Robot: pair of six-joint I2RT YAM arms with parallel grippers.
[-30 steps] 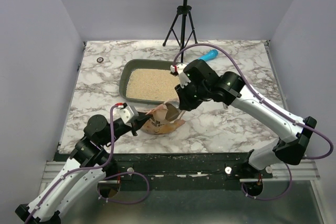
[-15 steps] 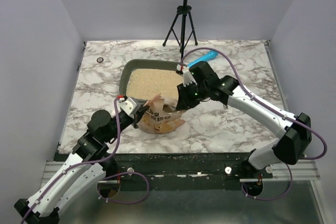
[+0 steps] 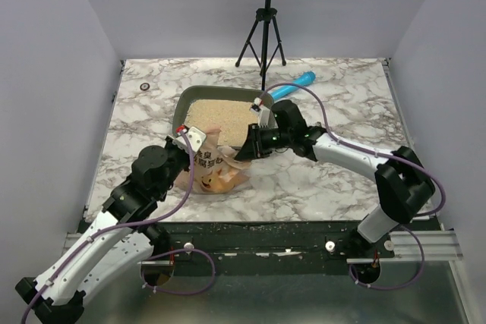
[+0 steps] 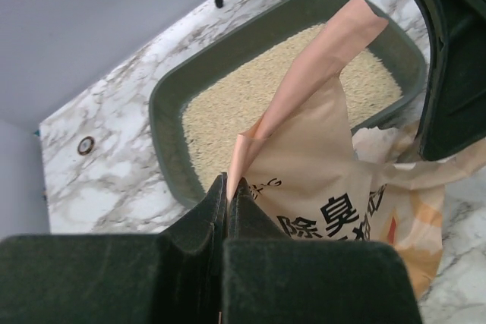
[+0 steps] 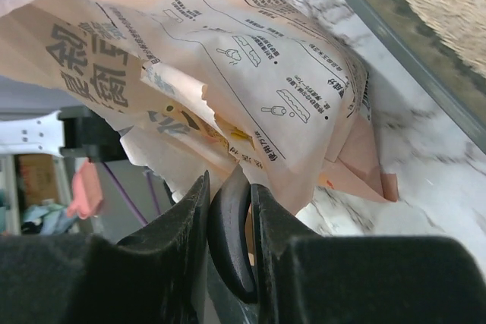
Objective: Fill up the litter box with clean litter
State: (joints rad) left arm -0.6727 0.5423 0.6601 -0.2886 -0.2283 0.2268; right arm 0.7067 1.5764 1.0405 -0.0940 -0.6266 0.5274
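Observation:
The litter box is a dark grey-green tray at the table's middle, its floor covered with pale beige litter. The orange-pink printed bag lies crumpled on the marble just in front of the box. My left gripper is shut on the bag's upper left edge, near the box's front left corner. My right gripper is shut on the bag's right side. In the left wrist view the jaws pinch the bag's fold in front of the box and litter. The right wrist view shows the bag and the box rim.
A blue handle lies behind the box's right corner. A black tripod stands at the back under a music stand. A small round disc sits at the back left. Loose grains are scattered along the table's front edge.
Both grippers have moved a little to the left. The right arm has dropped lower and reached left; the left gripper has moved toward the box's front corner.

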